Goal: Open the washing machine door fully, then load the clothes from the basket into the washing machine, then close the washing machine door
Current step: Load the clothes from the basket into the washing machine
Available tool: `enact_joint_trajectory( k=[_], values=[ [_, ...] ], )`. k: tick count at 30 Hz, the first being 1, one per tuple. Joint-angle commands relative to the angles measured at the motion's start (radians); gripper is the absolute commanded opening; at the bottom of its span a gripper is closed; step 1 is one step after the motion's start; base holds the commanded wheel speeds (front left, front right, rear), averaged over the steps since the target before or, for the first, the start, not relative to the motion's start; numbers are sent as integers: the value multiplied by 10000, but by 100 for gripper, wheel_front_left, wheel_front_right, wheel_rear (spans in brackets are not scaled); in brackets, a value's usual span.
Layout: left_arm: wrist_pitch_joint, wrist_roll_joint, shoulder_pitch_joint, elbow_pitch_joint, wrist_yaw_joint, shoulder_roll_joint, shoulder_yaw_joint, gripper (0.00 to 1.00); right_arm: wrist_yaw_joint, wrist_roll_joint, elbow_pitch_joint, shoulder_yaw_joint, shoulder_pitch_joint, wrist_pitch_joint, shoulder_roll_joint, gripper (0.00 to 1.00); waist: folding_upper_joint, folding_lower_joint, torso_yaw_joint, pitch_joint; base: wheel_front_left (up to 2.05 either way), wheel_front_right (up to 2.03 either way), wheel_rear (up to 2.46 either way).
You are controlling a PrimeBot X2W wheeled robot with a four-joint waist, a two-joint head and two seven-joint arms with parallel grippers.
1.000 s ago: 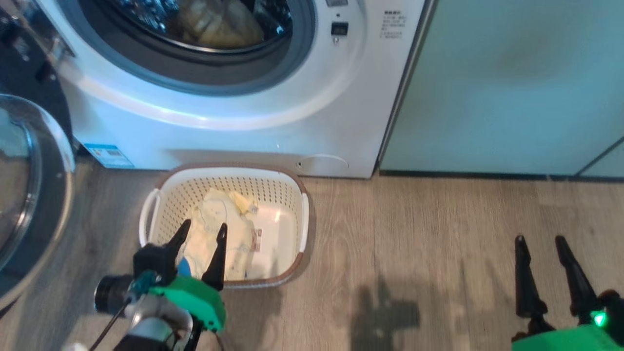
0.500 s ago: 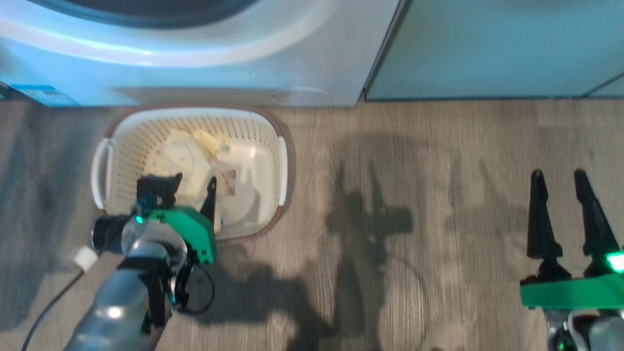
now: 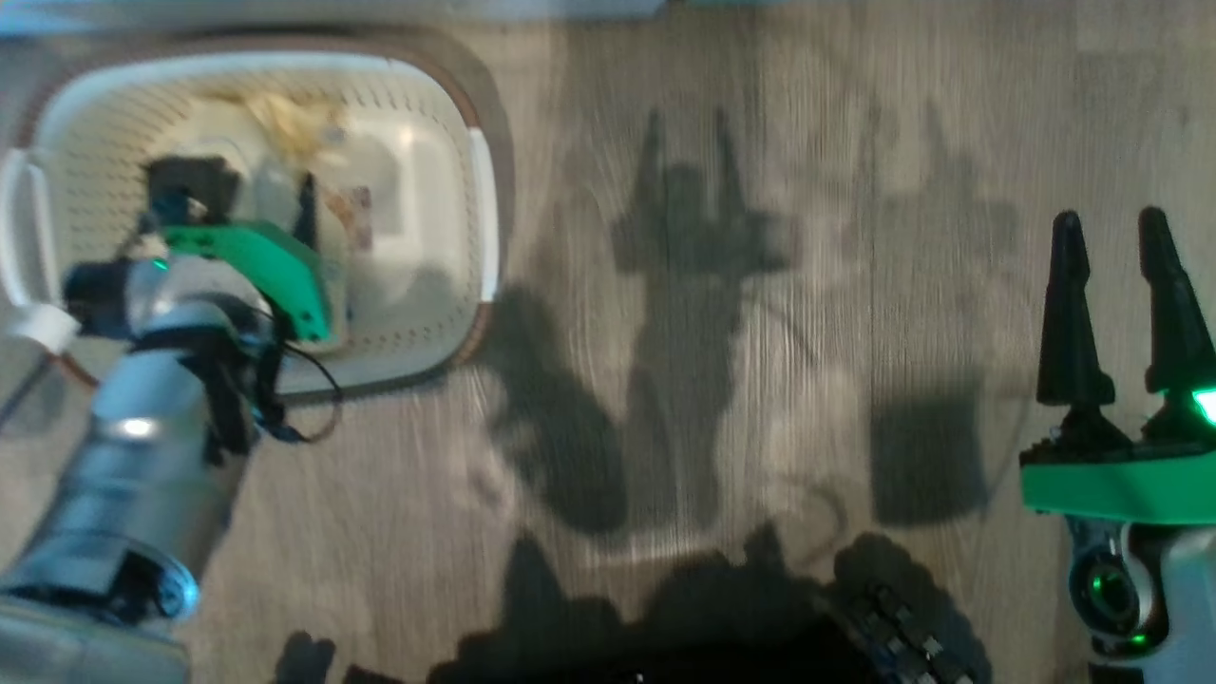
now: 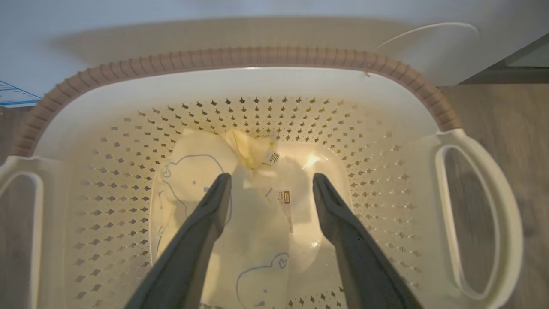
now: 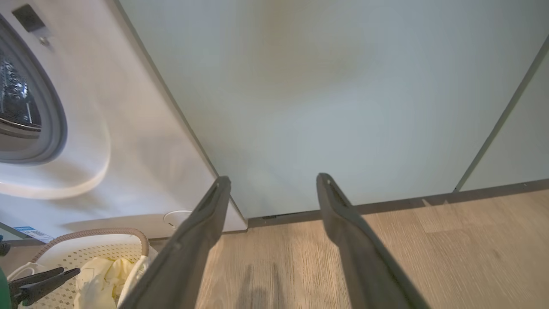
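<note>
The cream basket (image 3: 480, 190) stands on the floor against the white washing machine (image 5: 128, 150), whose porthole (image 5: 25, 107) is uncovered. Its door is out of view. A pale yellow garment (image 4: 193, 171) with bear outlines lies on the basket's bottom, beside a label sticker (image 4: 284, 197). My left gripper (image 4: 272, 178) hangs open inside the basket (image 4: 257, 58), its fingers spread just above the garment and holding nothing. In the head view the left gripper (image 3: 249, 195) reaches down over the clothes (image 3: 285, 119). My right gripper (image 3: 1110, 223) is open and empty above the floor, far to the right.
Pale green cabinets (image 5: 343, 107) stand right of the washer. Grey wood floor (image 3: 712, 380) stretches between the basket and my right arm. My dark base (image 3: 760, 646) shows at the bottom. The round service flap (image 4: 429, 47) and the energy sticker (image 4: 13, 92) lie behind the basket.
The head camera has tilted down, so the washer has slid out of its top. My left gripper has dropped deeper into the basket over the garment. The right gripper has moved lower and stayed open.
</note>
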Motion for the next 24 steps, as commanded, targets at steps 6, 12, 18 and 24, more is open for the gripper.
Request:
enact_joint_trajectory(
  k=[6, 12, 18, 24],
  values=[
    [116, -70, -944, 787, -43, 884, 329, 100, -29, 353, -411, 165, -346, -65, -97, 100, 1, -3, -615, 1764, 0, 0, 0],
    [272, -7, -1658, 1338, -123, 1349, 266, 100, -29, 559, -380, 405, -583, -65, -97, 100, 1, -3, -878, 2419, 0, 0, 0],
    [793, -165, -2101, 1980, 89, 1546, 348, 18, -29, 677, -404, 581, -645, -65, -97, 100, 1, -3, -1025, 2697, 0, 0, 0],
    [774, -193, -2192, 2130, 107, 1551, 294, 0, -29, 701, -389, 567, -680, -65, -97, 100, 1, -3, -1004, 2689, 0, 0, 0]
  ],
)
